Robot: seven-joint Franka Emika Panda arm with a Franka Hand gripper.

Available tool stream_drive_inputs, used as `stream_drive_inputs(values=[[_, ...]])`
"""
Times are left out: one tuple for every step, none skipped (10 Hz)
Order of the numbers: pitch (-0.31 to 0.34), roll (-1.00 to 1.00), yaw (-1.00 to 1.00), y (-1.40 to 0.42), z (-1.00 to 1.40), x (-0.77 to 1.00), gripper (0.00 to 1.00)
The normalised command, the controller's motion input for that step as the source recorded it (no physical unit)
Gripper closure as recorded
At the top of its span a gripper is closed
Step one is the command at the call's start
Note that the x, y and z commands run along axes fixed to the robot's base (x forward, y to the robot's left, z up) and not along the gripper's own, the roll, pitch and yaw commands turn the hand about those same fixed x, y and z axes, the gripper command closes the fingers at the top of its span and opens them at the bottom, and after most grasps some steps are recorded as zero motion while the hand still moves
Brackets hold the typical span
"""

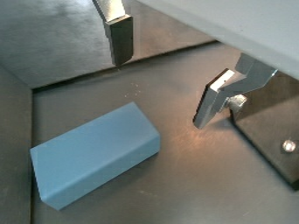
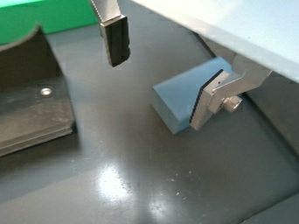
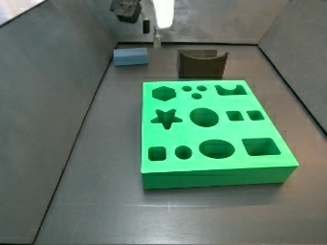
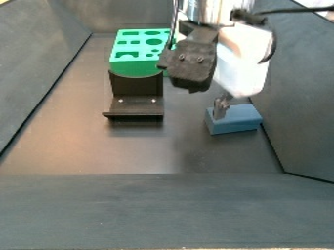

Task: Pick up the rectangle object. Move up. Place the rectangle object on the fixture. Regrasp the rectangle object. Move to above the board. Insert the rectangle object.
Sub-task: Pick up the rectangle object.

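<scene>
A lab test cell for robot trials: a dark grey floor (image 3: 102,191) walled by plain sloping grey panels (image 4: 53,59). On it lie only a green board (image 3: 211,134) of shaped holes, the dark fixture (image 3: 201,63) just behind the board, and a blue block (image 4: 235,119), with the claw (image 4: 222,101) open above the block.

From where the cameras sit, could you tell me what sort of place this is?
Probably a lab test cell for robot insertion trials: dark walled floor, green board with shaped holes, the fixture, and an open end effector by the rectangle object.
</scene>
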Motion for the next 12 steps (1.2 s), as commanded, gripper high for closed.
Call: stream_drive_inputs(values=[[-0.124,-0.2,-0.51,0.16,-0.32,-0.05,0.0],[-0.1,-0.23,-0.37,0.22,-0.25,0.0,0.0],[0.0,-0.05,-0.14,0.08,-0.07,0.11,0.0],[0.0,-0.01,0.0,0.0,0.0,0.01,0.0],[-0.027,-0.11,-0.11,0.0,-0.25,0.0,0.0],[-0.106,-0.24,-0.13,0.0,-0.47,-0.11,0.0],[-0.124,-0.3,-0.21,0.0,-0.47,-0.08,0.0],[-0.113,-0.29,-0.26,0.01,-0.37,-0.13,0.0],[-0.099,-0.3,-0.26,0.0,-0.28,-0.1,0.0],[-0.136,-0.41,-0.25,0.04,-0.29,-0.09,0.0],[-0.156,-0.44,-0.2,0.03,-0.22,-0.08,0.0],[-0.15,-0.42,-0.16,0.05,-0.19,-0.12,0.0]])
